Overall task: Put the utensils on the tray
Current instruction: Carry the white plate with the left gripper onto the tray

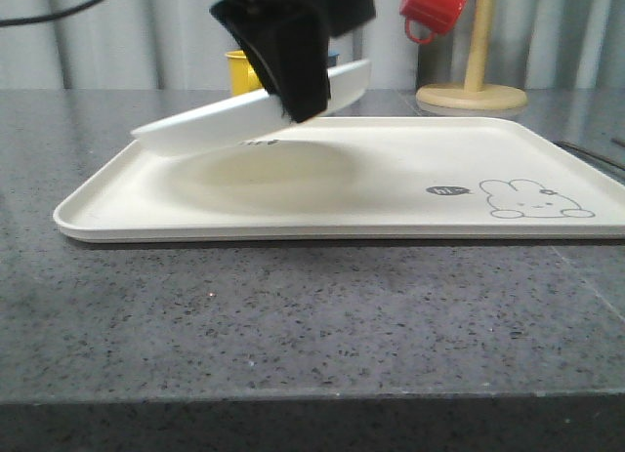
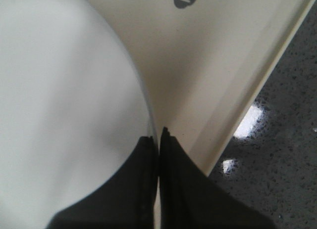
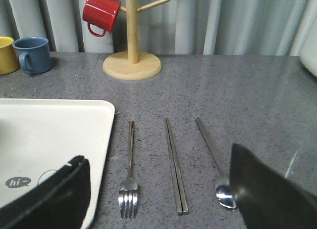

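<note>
**Front view: plate held tilted above the tray**

Front view showed the left end effector point(image 1: 298, 101) pinching the near rim of the round white shallow plate point(image 1: 210, 125), which hung tilted over the large flat cream rectangular tray point(image 1: 391, 193), its lower edge toward the tray's left side and casting a soft shadow on the tray surface. The tray lay on the speckled grey stone worktop point(image 1: 293, 315), with a rabbit drawing point(image 1: 537, 200) near its right corner. Behind it stood a yellow mug point(image 1: 242, 73) and a wooden mug tree point(image 1: 474, 81) carrying a red mug point(image 1: 435, 8).

The left wrist view showed the two black fingers point(image 2: 173, 189) pressed close on the plate's edge point(image 2: 64, 115), above the tray's rim point(image 2: 247, 115).

In the right wrist view, the right end effector point(image 3: 158, 189) was spread wide and held nothing. Beneath it, on the worktop just beside the tray's edge point(image 3: 104, 140), lay the shiny silver metal fork point(image 3: 130, 174), the pair of long metal chopsticks point(image 3: 175, 164) and the metal spoon point(image 3: 214, 160), roughly parallel and apart from one another. A blue mug point(image 3: 33, 55) stood beside the yellow one at the back.
</note>
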You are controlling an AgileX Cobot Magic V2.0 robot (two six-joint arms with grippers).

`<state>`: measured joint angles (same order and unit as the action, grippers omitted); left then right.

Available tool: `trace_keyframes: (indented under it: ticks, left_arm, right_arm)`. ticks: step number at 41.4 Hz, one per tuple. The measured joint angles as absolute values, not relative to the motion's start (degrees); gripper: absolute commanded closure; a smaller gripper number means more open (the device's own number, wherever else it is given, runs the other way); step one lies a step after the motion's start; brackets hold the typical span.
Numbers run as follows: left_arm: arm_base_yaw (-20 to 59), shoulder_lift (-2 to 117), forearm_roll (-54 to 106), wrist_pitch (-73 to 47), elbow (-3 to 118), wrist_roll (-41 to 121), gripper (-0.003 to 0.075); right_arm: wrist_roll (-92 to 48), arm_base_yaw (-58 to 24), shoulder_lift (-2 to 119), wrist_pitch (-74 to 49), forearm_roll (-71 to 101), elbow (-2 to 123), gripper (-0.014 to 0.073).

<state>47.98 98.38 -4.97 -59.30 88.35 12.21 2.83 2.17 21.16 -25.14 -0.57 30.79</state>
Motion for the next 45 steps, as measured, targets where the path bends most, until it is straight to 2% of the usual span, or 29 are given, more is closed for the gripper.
trace_keyframes:
  ticks: [15, 19, 25, 27, 29, 34, 37, 45]
  left_arm:
    - [48.0, 102.9, -6.0, -60.6, 88.4, 12.1, 0.0721]
    - [48.0, 103.0, -5.7, -60.8, 88.4, 12.1, 0.0628]
    - [48.0, 103.0, -5.2, -61.1, 88.4, 12.1, 0.0423]
    - [48.0, 103.0, -5.1, -61.1, 88.4, 12.1, 0.0382]
    - [48.0, 103.0, -5.1, -61.1, 88.4, 12.1, 0.0373]
    - [48.0, 102.4, -5.1, -62.7, 88.4, 12.0, 0.0398]
    - [48.0, 101.0, -5.1, -63.8, 88.7, 12.0, 0.0448]
    - [47.3, 94.4, -5.1, -66.1, 89.1, 12.0, 0.0699]
  right_arm:
    - [2.8, 2.2, 21.2, -25.1, -0.6, 30.8, -0.0006]
    - [2.8, 2.2, 21.2, -25.1, -0.6, 30.8, -0.0006]
    - [2.8, 2.2, 21.2, -25.1, -0.6, 30.8, -0.0006]
    - [2.8, 2.2, 21.2, -25.1, -0.6, 30.8, -0.0006]
    - [2.8, 2.2, 21.2, -25.1, -0.6, 30.8, -0.0006]
    - [2.8, 2.2, 21.2, -25.1, -0.6, 30.8, -0.0006]
    - [2.8, 2.2, 21.2, -25.1, -0.6, 30.8, -0.0006]
    - [2.8, 2.2, 21.2, -25.1, -0.6, 30.8, -0.0006]
